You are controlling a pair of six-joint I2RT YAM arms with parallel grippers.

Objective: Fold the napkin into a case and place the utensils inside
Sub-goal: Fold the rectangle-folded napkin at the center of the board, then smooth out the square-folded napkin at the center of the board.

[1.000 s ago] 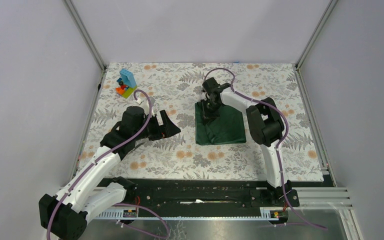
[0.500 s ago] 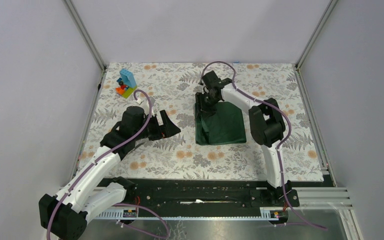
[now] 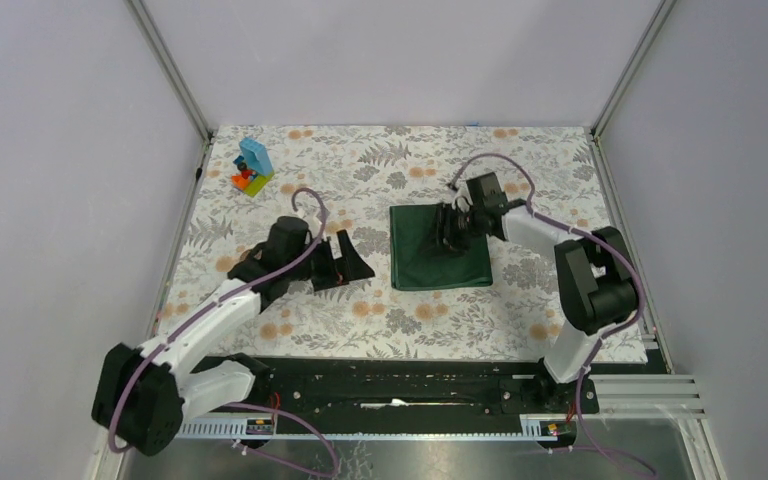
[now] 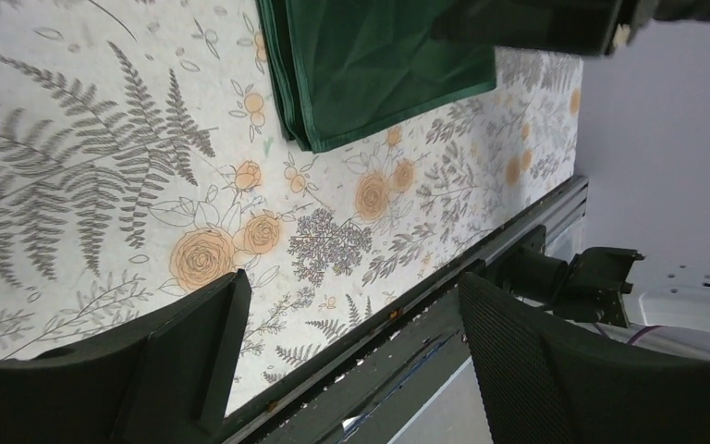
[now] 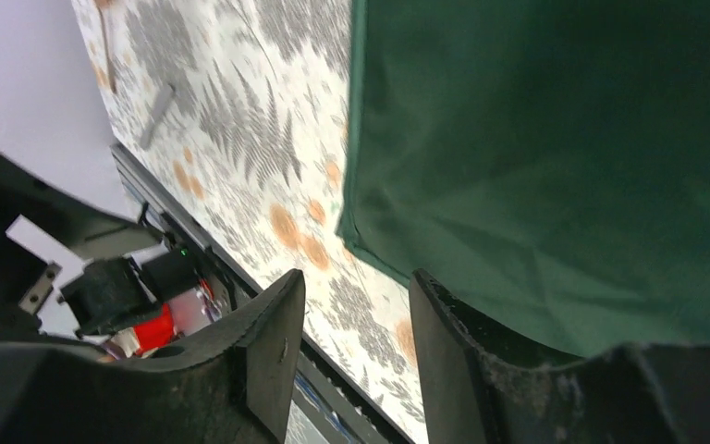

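Observation:
The dark green napkin (image 3: pixel 425 262) lies flat as a folded square on the floral table covering. It also shows in the left wrist view (image 4: pixel 379 55) and the right wrist view (image 5: pixel 564 166). My right gripper (image 3: pixel 449 228) hovers over the napkin's far middle part, open and empty (image 5: pixel 356 351). My left gripper (image 3: pixel 352 262) is open and empty (image 4: pixel 351 370), left of the napkin and apart from it. A slim grey piece (image 5: pixel 157 116) lies on the covering left of the napkin, too blurred to name. No utensil shows clearly.
A colourful toy block stack (image 3: pixel 251 168) stands at the far left. The black rail (image 3: pixel 390 380) runs along the near edge. Metal frame posts and grey walls close in the left, right and back.
My right gripper moved from the napkin's far left corner to the right over its far middle part. The napkin now lies flatter. My left arm shifted a little right and nearer.

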